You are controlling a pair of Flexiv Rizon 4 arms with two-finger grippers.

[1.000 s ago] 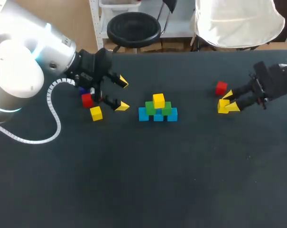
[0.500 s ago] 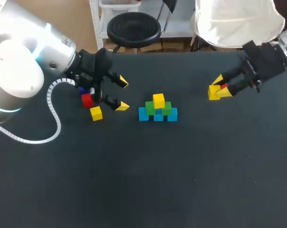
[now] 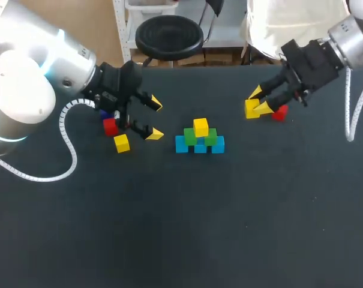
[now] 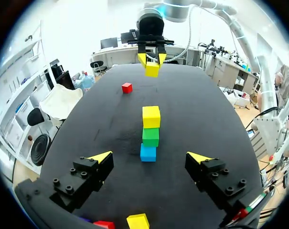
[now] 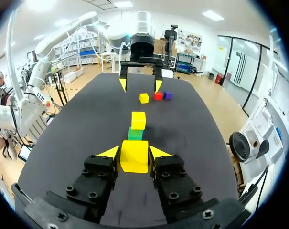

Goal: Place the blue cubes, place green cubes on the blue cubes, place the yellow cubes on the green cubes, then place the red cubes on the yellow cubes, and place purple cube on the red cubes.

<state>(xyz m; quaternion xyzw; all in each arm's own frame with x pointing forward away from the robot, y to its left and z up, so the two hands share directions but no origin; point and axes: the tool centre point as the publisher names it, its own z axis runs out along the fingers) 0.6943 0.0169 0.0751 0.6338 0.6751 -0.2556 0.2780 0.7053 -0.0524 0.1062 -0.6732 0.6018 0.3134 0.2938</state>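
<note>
Mid-table stands a small pyramid: a row of blue cubes, green cubes on them, one yellow cube on top. My right gripper hangs above the table to the pyramid's right, shut on a second yellow cube. A red cube lies just beside it. In the right wrist view the pyramid is straight ahead of the held cube. My left gripper is open and empty, left of the pyramid, which it faces.
By the left gripper lie a red cube, a loose yellow cube and a purple cube, partly hidden behind the fingers in the head view. A white coiled cable trails from the left arm onto the table.
My right gripper has lifted the yellow cube and carried it left and towards the table's far side, past the red cube. The left arm has stayed put.
</note>
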